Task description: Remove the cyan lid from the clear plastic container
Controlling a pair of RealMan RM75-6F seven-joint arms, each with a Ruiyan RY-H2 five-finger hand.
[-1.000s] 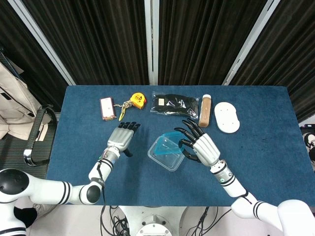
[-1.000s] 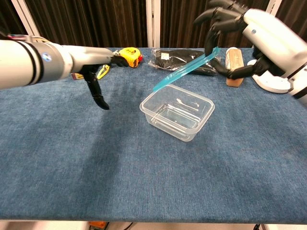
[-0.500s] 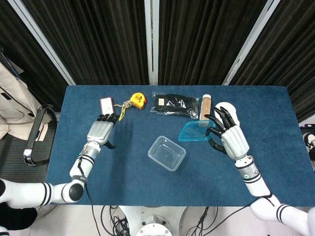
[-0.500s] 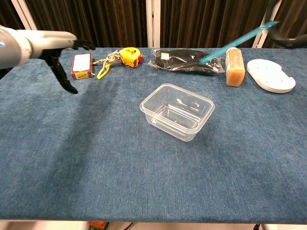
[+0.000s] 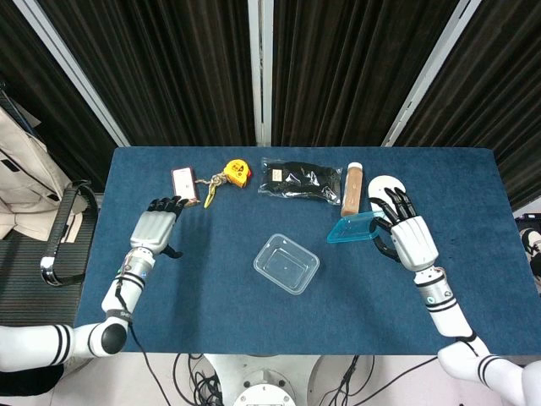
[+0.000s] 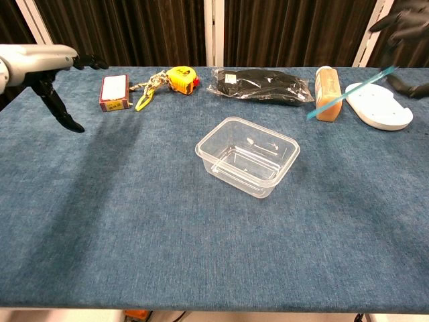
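Head view: the right hand (image 5: pixel 409 239) holds the cyan lid (image 5: pixel 355 229) by its right edge, fingers wrapped over it, with the lid carried well clear of the clear plastic container (image 5: pixel 286 264) and now hanging in the air just below the brown bottle (image 5: pixel 352 189) and beside the white oval plate (image 5: pixel 382 186). Compared with 1 s ago, when the lid was only tilted up over the container's far rim, and 0.5 s ago, when it was already off and part-way right, the lid has travelled further right and sits a little lower. The container stays in place at table centre, open and empty, on the blue table (image 5: pixel 211 288). The left hand (image 5: pixel 154 228) has withdrawn leftward over the same interval, from beside the container to near the table's left edge below the red-and-white box (image 5: pixel 183 186); its fingers are extended and apart, holding nothing. Chest view confirms: the lid shows as a thin tilted cyan strip in front of the bottle, and the right hand is only partly in frame at the upper right corner. Judgement: separation of lid from container is complete; what remains, if anything, is to set the lid down on free table to the right of the container, where there is ample room in front of the bottle and plate.
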